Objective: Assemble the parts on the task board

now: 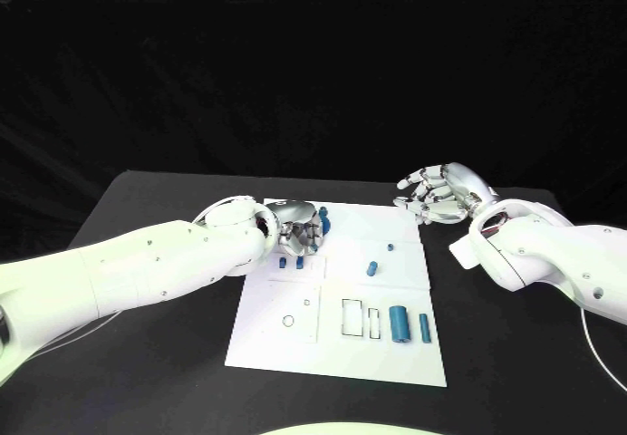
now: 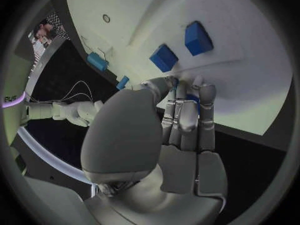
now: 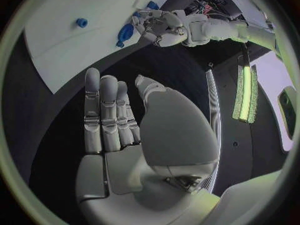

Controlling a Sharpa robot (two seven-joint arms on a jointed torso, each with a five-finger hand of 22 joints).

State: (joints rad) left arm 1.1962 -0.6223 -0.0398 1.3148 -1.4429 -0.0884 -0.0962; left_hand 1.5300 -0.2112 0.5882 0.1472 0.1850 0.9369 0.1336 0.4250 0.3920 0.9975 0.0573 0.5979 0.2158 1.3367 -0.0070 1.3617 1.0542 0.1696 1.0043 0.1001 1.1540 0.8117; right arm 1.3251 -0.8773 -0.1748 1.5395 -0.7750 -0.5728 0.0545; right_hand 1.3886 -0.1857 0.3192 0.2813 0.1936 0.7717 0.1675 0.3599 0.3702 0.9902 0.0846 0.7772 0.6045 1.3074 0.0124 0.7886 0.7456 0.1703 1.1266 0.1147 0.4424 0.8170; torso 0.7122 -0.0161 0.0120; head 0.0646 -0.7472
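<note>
Head view first: we see the white board lying in the middle of the black table, with our left hand down over the board's far left corner. Its fingers are curled around a small blue part there, though we cannot tell from above how firmly it is held. Two short blue pegs stand just beside that hand, two more small blue pieces stand near the board's middle, and a thick blue cylinder lies next to a thin blue rod near the right edge, beside outlined slots. We judge the loose pieces are laid out by their slots so each can be picked and seated in turn. Our right hand hovers off the far right corner, fingers half curled, holding nothing, probably parked out of the way.

Left wrist view: the left hand's fingertips press together on a blue piece at the board's surface, with two blue blocks standing just beyond. The pinch looks like a grasp or a seating push; we cannot tell which.

Right wrist view: the right hand is part open, its fingers half curled, above bare table, with the board and the left hand well apart from it.
</note>
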